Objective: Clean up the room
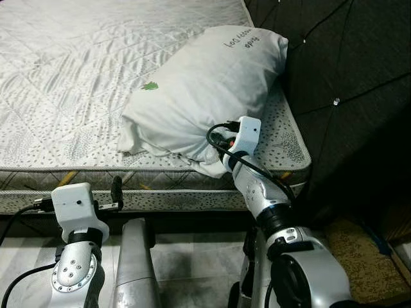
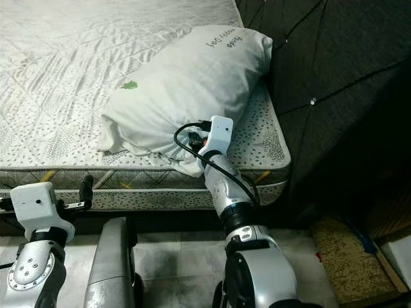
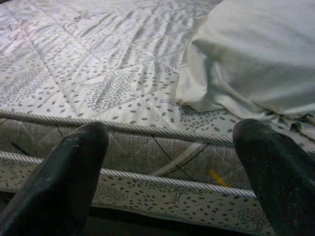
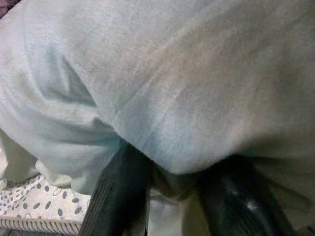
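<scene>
One bed (image 1: pixel 77 77) with a white quilted mattress, spread across the upper left of the head views, patterned with grey leaf specks and diamond stitching. Backed on the right by a dark tufted headboard (image 1: pixel 347 70) with small shiny buttons. Below, pale tiled floor (image 1: pixel 186 256), and at lower right a brownish speckled mat (image 1: pixel 359 256).

On the mattress, near its right front corner and leaning close to the headboard: a large white pillow (image 1: pixel 205 90), lying on a slant, with a small green leaf mark (image 1: pixel 149 86) on its face and dark lettering near its top end. Lower end bunched into creases and reaching toward the mattress edge.

Right arm stretched forward to the bed, right pincer (image 4: pixel 177 196) buried under the pillow's bunched lower end; in the right wrist view, two black fingers (image 4: pixel 118 196) with a fold of pillow cloth pinched between them, so clenched on the pillow. Black cable looped beside the white wrist housing.

Left pincer (image 3: pixel 172 172) held low in front of the mattress side, well apart from the pillow, touching nothing; in the left wrist view, two black fingers (image 3: pixel 64 177) spread wide, released, framing the mattress piping and the pillow's corner beyond.
</scene>
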Robot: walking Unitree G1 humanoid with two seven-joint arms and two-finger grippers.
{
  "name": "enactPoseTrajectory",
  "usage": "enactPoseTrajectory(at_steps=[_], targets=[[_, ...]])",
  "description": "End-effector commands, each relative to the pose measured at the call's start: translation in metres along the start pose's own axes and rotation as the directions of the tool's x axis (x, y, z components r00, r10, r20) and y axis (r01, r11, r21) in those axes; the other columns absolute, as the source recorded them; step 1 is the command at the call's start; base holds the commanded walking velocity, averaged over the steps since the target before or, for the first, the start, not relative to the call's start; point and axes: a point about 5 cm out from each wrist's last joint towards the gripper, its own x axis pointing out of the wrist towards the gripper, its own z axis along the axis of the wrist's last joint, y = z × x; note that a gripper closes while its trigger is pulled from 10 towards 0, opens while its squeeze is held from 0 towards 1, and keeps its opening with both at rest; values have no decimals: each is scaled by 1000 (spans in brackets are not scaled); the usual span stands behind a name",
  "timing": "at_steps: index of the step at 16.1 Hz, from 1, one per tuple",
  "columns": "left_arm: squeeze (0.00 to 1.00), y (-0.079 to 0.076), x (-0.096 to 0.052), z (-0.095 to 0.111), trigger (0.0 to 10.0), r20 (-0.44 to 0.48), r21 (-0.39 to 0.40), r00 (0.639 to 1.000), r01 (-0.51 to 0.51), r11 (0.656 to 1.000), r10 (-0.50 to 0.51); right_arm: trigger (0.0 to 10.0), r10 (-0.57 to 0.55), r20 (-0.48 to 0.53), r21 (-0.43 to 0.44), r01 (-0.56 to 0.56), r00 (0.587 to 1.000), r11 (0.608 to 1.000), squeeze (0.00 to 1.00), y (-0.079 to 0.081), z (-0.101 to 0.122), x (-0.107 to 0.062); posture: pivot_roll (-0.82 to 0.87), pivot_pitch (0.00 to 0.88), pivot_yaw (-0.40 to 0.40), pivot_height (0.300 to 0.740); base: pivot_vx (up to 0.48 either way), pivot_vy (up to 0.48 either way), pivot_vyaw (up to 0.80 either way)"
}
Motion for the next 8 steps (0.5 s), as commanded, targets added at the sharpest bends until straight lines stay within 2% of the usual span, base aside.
enactPoseTrajectory(at_steps=[1, 7, 8], targets=[[0, 0, 2, -2, 10000, 1, 2, 1000, -6, 1000, 6, 0, -40, 80, 4, 40, 996, 999, 0, -9, 21, 2, 109, 48, -50, 507, 0, 0, 0], [0, -5, 15, 2, 10000, 35, 8, 999, 15, 1000, -15, 0, -129, 120, -10, 131, 984, 991, 0, -40, 31, -1, 97, 3, -45, 507, 0, 0, 0], [0, -5, 19, 2, 10000, 41, 6, 999, 11, 1000, -11, 0, -156, 146, -37, 163, 977, 986, 0, -52, 39, -2, 81, 0, -45, 507, 0, 0, 0]])
